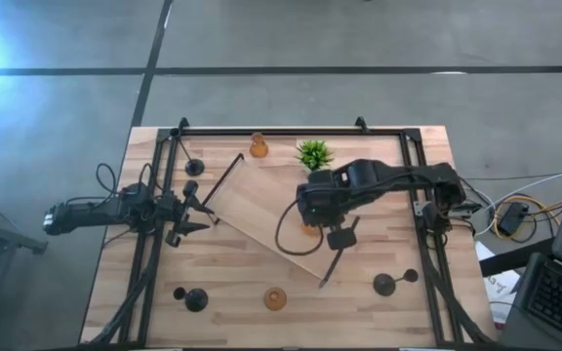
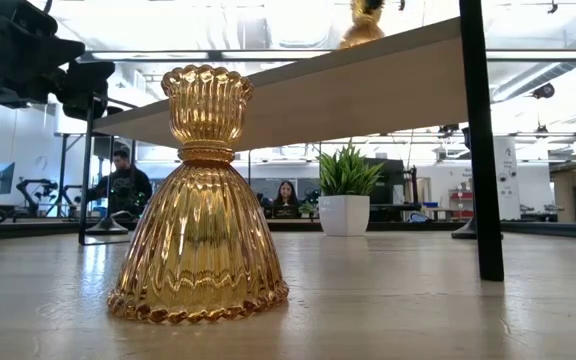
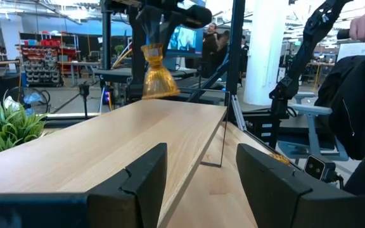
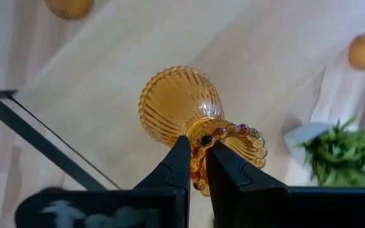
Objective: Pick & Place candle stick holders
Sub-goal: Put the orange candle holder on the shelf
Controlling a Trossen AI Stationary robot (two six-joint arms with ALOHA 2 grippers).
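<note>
The right gripper is clamped on the rim of a ribbed amber glass bell-shaped candle holder, at centre frame above the light wooden tray. Lower it straight; it probably hangs just clear. The left gripper, fingers apart, waits at frame left.

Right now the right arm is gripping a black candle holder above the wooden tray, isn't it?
Not black: the right gripper is shut on an amber candle holder, as the right wrist view shows. It does hang above the wooden tray, and the left gripper waits open at the table's left side.
</note>
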